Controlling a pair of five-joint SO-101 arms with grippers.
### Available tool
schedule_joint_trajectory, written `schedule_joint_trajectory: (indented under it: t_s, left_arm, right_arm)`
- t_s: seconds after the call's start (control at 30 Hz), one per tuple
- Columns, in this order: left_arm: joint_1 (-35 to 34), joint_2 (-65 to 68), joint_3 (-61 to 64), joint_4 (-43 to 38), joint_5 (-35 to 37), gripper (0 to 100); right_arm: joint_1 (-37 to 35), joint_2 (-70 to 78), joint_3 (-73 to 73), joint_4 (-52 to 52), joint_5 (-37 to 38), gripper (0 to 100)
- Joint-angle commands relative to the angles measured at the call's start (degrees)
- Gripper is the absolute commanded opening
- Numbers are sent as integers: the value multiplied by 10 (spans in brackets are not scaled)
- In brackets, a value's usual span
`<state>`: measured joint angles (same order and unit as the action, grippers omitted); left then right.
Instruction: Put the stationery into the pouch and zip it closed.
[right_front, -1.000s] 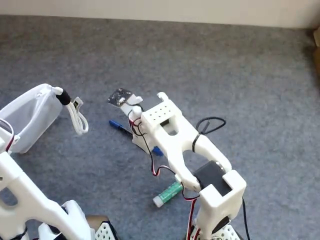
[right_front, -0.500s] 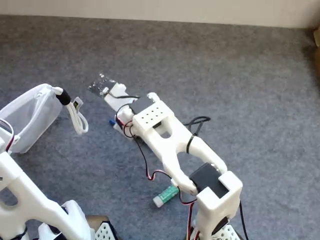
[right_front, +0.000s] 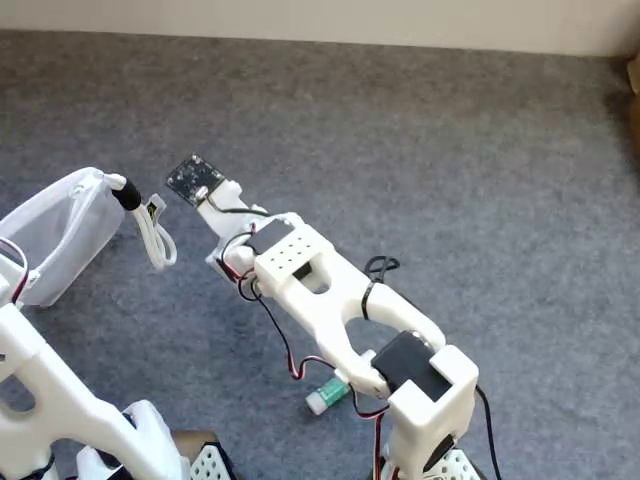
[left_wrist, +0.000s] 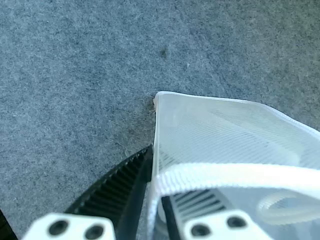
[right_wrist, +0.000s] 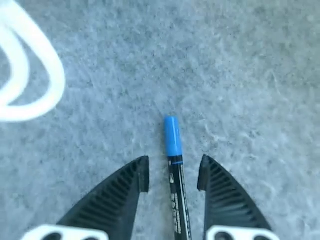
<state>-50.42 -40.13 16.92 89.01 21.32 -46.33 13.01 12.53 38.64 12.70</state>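
Right hand (right_wrist: 173, 166) stood low over the worktop (right_front: 480, 150), its fingers parted about halfway and gripping nothing. On the other arm, the left hand (left_wrist: 156, 177) was clamped on the rim of the mesh pouch (left_wrist: 225, 135). The pouch body extended ahead of that hand, well apart from the right hand. A white cord loop (right_wrist: 20, 85) lay ahead of the right hand and off to one side. The blue pen (right_wrist: 172, 137) lay flat between the right hand's fingers, touching neither. Its long axis ran parallel with them, cap end pointing away from the palm, so closing would act across the barrel. Of the two, the right hand was the nearer to the pen. The green glue stick (right_front: 330, 392) lay behind it, near that arm's base.
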Motion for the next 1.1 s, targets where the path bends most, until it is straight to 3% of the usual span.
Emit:
schedule_joint_trajectory:
  t_s: [0.0,0.47,0.63,0.73,0.9,1.07]
  left_arm:
    - [-7,-2,-5,-9,5,6]
    - [-7,-2,-5,-8,5,6]
    - [-7,-2,-5,-8,4,6]
    - [-7,-2,-5,-8,4,6]
    - [-7,-2,-5,-8,4,6]
    - [-7,-2,-5,-8,4,6]
  right_arm:
    - [-6,-9,1,-32,-6,156]
    - [4,95,-24,-26,-5,138]
    - [4,96,-83,94,-5,2]
    - [3,97,-111,160,2,9]
    - [3,97,-119,218,99,9]
    - [5,94,-123,255,108,9]
